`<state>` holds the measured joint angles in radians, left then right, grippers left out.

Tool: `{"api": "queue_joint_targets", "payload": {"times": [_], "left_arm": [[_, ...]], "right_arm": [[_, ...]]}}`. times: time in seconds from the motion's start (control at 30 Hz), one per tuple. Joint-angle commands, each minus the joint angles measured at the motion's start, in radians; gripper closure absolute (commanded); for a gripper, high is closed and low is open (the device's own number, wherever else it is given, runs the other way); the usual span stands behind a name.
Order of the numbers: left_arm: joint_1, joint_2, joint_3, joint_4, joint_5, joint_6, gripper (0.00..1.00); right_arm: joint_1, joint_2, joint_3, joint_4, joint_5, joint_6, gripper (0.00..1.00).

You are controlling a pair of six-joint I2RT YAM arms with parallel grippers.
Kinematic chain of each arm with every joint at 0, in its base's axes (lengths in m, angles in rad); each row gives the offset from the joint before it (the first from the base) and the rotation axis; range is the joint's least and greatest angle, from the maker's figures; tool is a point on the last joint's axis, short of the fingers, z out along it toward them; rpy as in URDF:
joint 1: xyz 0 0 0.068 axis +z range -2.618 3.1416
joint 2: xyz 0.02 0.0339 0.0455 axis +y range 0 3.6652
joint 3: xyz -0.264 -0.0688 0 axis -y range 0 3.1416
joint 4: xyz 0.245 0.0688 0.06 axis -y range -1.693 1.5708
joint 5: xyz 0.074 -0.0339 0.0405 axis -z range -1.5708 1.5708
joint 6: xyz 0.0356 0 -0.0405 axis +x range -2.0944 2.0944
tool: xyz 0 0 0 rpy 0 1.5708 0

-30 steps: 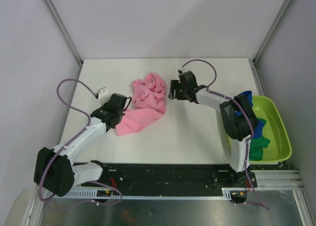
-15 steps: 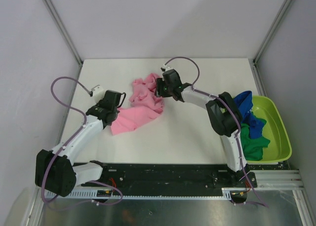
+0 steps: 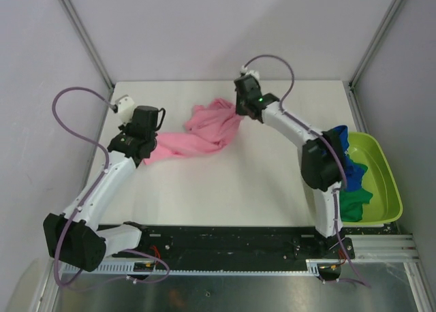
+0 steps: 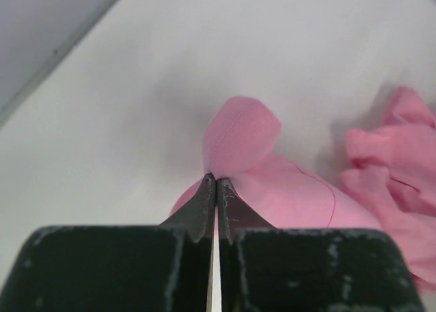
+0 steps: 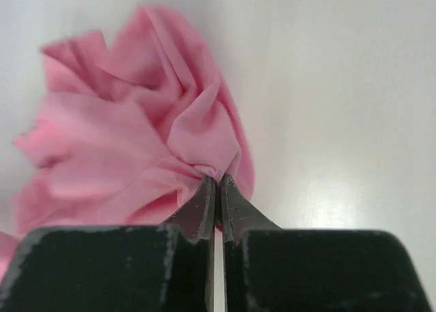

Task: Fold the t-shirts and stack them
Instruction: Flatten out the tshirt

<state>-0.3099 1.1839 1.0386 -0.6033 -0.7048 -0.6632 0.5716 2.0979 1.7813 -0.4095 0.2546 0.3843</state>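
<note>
Pink t-shirt (image 3: 204,131) lies crumpled on white table (image 3: 272,182), well left of lime-green tub (image 3: 390,182), pulled out between both claws. Left gripper (image 4: 216,179) is clenched on a folded pink hem at the shirt end farthest from tub. Right gripper (image 5: 216,179) is pinched tight on bunched pink fabric at the end nearer tub. Royal blue t-shirt (image 3: 338,138) and dark green t-shirt (image 3: 354,197) are heaped inside tub, blue at its far-left corner, green toward its near side.
</note>
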Motion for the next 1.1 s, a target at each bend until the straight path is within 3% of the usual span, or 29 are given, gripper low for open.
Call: {"api": "queue_joint_targets", "payload": {"times": [0.0,0.2,0.33,0.67,0.8,1.07], "left_arm": [[0.028,-0.044,0.111,0.019,-0.146,0.09,1.0],[0.065,-0.099,0.186,0.019,-0.194,0.141,1.0],[0.125,-0.128,0.201,0.02,-0.144,0.144,1.0],[0.224,-0.018,0.207,0.019,0.021,0.084,1.0],[0.233,0.002,0.201,0.021,0.07,0.066,1.0],[0.235,-0.04,0.189,0.025,0.12,0.069,1.0]], "right_arm": [[-0.033,-0.223,0.158,-0.146,0.183,-0.063,1.0],[-0.05,-0.315,0.256,-0.235,0.222,-0.095,1.0],[-0.059,-0.328,0.329,-0.262,0.222,-0.111,1.0],[-0.199,-0.104,0.362,-0.21,-0.055,-0.062,1.0],[-0.227,-0.036,0.368,-0.183,-0.077,-0.028,1.0],[-0.23,-0.082,0.344,-0.149,-0.076,-0.034,1.0]]}}
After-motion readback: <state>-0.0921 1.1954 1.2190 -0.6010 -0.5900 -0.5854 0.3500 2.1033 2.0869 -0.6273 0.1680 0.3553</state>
